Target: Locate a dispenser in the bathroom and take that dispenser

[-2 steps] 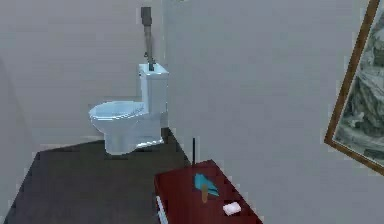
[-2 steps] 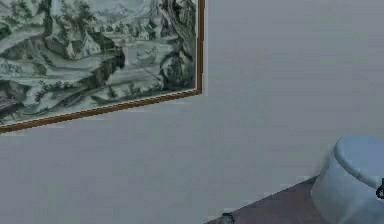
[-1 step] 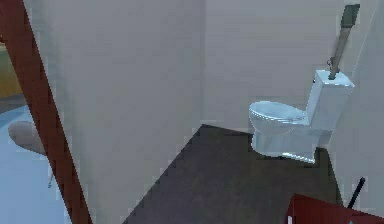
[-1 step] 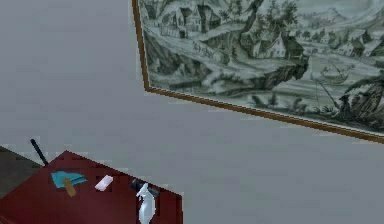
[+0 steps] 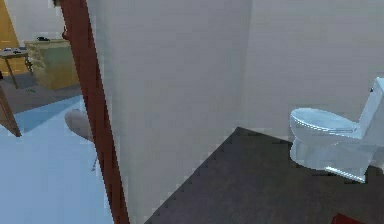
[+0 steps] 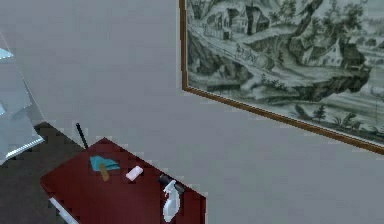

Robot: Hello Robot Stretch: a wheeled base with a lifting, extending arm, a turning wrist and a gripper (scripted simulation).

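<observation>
Dispenser [image 6: 172,203] waiting on the red desk [image 6: 70,183], by the toilet [image 5: 325,140].
It looks like a white bottle with a dark nozzle, standing upright near the desk's right end, so probably easy to reach. 1 pink block [image 6: 134,174] and 1 teal item [image 6: 102,163] lie near it. I cannot tell the arm's pose or the gripper's state.

In the arm side view you see a dark red tabletop [image 6: 70,182] carrying, from left to right, a teal object [image 6: 103,165], a small pale pink block [image 6: 134,174] and a standing white spray bottle [image 6: 172,204] with a dark head, while in the forward view a white toilet [image 5: 328,140] stands on the dark floor [image 5: 235,185].
</observation>
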